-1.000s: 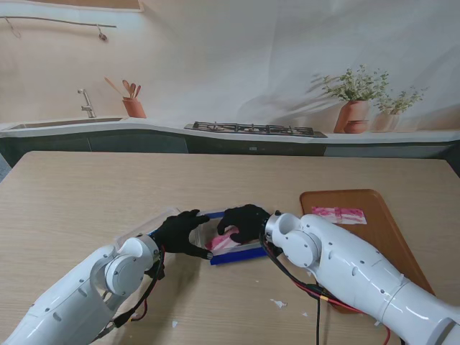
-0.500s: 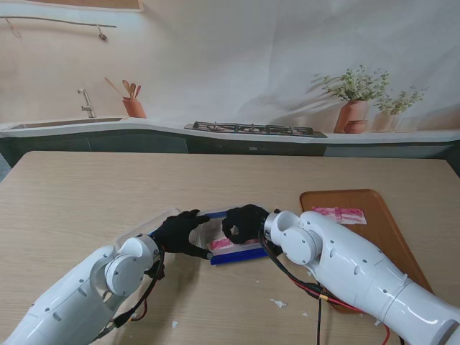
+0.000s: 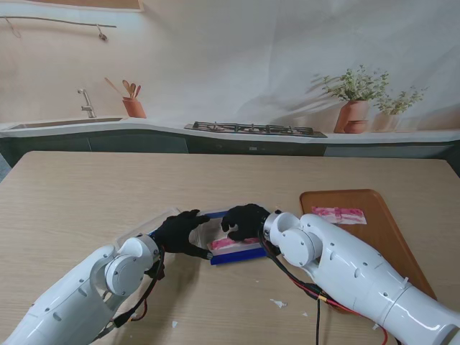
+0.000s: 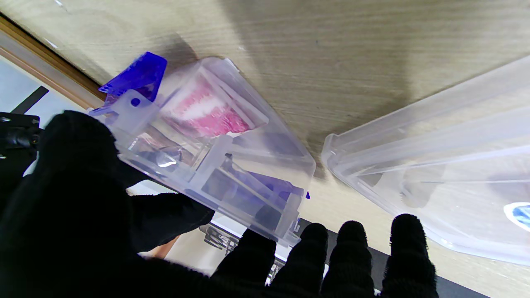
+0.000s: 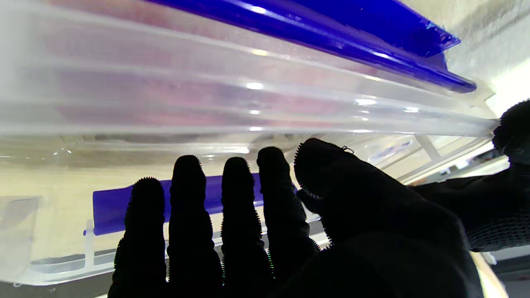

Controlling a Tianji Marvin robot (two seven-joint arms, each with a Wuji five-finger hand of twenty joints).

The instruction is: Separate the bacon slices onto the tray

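The left robot hand grips the container wall. The right robot hand is partly closed at the bacon, whose long axis runs left-right

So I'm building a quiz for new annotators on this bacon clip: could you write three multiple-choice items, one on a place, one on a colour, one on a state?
1. Where does the tray lie? A) to the robot's right of the clear box B) to the box's left C) under the box
2. What colour are the clear box's clips? A) red B) blue C) green
3. What is the left hand doing? A) resting flat on the table B) holding the box's end C) holding a slice over the tray

Answers: 1 A, the stand view shows it right of the box, one bacon slice on it. 2 B, blue clips show in every view. 3 B, its fingers wrap the box's end.
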